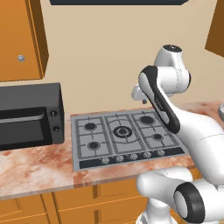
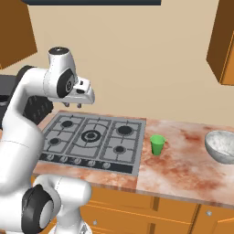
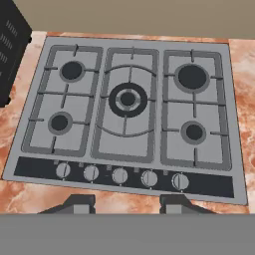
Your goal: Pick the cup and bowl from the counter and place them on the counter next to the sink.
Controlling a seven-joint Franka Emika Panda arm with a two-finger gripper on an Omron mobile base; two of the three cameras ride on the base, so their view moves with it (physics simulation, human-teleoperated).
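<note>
A small green cup (image 2: 157, 145) stands upright on the marbled counter (image 2: 183, 170) just right of the stove. Further right, at the picture's edge, sits the round silver-grey bowl (image 2: 222, 145), and its rim also peeks in at the right edge of the left base view (image 1: 222, 112). My gripper (image 2: 73, 105) hangs high above the middle of the stove, well left of the cup, pointing down. In the hand view its two dark fingertips (image 3: 79, 204) stand apart, so the gripper (image 3: 127, 205) is open with nothing between them. The sink is out of view.
A grey five-burner stove (image 3: 127, 109) with a row of knobs (image 3: 119, 175) lies below the hand. A black microwave (image 1: 26, 116) stands on the counter to its left. Orange wall cabinets (image 1: 19, 39) hang above, and one more is at the right (image 2: 224, 45).
</note>
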